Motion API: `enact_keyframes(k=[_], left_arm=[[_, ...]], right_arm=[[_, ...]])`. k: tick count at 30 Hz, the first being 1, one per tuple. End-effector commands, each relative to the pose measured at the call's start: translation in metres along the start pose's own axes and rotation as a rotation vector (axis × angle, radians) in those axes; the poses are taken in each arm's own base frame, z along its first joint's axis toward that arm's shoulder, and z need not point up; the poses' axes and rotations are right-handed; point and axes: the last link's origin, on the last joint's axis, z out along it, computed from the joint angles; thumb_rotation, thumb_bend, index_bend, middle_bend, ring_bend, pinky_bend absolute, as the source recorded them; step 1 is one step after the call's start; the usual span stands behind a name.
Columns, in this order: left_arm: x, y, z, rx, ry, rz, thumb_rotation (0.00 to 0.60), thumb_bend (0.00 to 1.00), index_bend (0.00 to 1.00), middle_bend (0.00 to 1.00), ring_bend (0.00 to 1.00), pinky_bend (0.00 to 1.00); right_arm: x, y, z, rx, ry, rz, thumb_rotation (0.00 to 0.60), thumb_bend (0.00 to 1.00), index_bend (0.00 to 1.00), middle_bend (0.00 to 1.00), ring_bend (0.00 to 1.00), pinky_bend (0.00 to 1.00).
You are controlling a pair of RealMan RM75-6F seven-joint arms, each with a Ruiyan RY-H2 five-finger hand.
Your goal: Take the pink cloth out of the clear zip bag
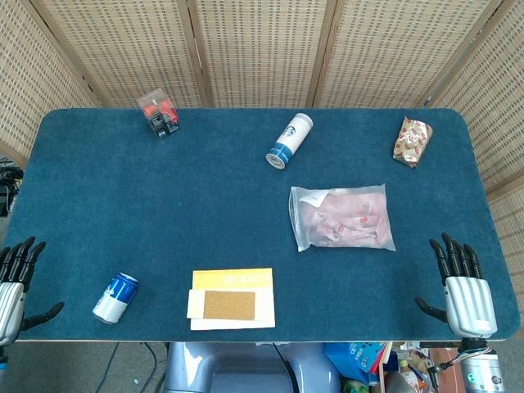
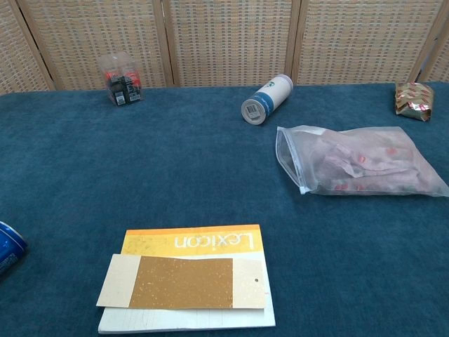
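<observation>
While both hands rest empty with fingers spread, the right hand (image 1: 467, 296) should pin the bag (image 1: 341, 218) lying right of centre, and the left hand (image 1: 15, 282) draw the cloth (image 1: 344, 217) through its left-facing mouth.

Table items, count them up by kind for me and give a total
Zip bag with pink cloth: 1
Drink cans, blue: 1
Tumblers, white and blue: 1
Clear boxes: 1
Snack packets: 1
Lexicon book: 1
Brown and white card: 1
Total: 7
</observation>
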Motion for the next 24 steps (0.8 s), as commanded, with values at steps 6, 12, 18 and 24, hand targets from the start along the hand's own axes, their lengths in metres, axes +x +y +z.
enact_keyframes(k=[6,12,18,24], left_arm=[[0.003,-0.003,-0.001,0.006,0.012,-0.009,0.6,0.1,0.0,0.0,0.0,0.0],[0.004,-0.004,-0.001,0.009,0.018,-0.018,0.6,0.1,0.0,0.0,0.0,0.0],[0.004,-0.001,0.002,0.004,0.036,-0.021,0.6,0.1,0.0,0.0,0.0,0.0],[-0.001,-0.003,0.008,0.022,0.026,-0.004,0.6,0.1,0.0,0.0,0.0,0.0]], right_arm=[[0.0,0.0,-0.001,0.0,0.003,0.0,0.6,0.0,0.0,0.0,0.0,0.0],[-0.002,-0.009,0.007,0.047,-0.018,0.008,0.6,0.0,0.0,0.0,0.0,0.0],[-0.004,-0.048,0.048,0.203,-0.066,0.055,0.6,0.0,0.0,0.0,0.0,0.0],[-0.012,-0.086,0.11,0.28,-0.157,0.076,0.6,0.0,0.0,0.0,0.0,0.0]])
